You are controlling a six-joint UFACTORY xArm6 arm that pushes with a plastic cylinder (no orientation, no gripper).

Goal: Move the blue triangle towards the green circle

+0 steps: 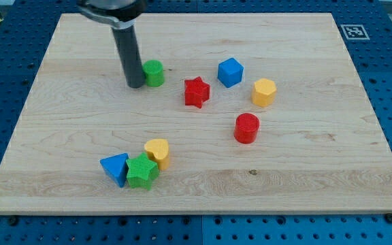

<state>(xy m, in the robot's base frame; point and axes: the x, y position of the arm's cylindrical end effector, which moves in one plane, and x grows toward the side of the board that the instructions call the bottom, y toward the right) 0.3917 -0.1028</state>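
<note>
Tool: you have no jaws here, only a straight dark rod, so nothing opens, closes or grips; my tip (pixel 135 85) stands on the bench just at the view's left of the green circle block, touching it or almost
Green circle: the small green round block (pixel 154 73) is in the upper left part of the light wooden bench (pixel 318 177)
Blue triangle: the blue triangular block (pixel 115 168) lies near the view's bottom left, well apart from my tip and from the green circle
Neighbours of the triangle: a green star-shaped block (pixel 142 171) touches its right side, and a yellow heart-shaped block (pixel 158 152) sits just above that one
Middle of the bench: you see a red star block (pixel 197 92), a blue cube block (pixel 230 71), a yellow hexagonal block (pixel 264 92) and a red cylinder block (pixel 246 127), each apart from the others
</note>
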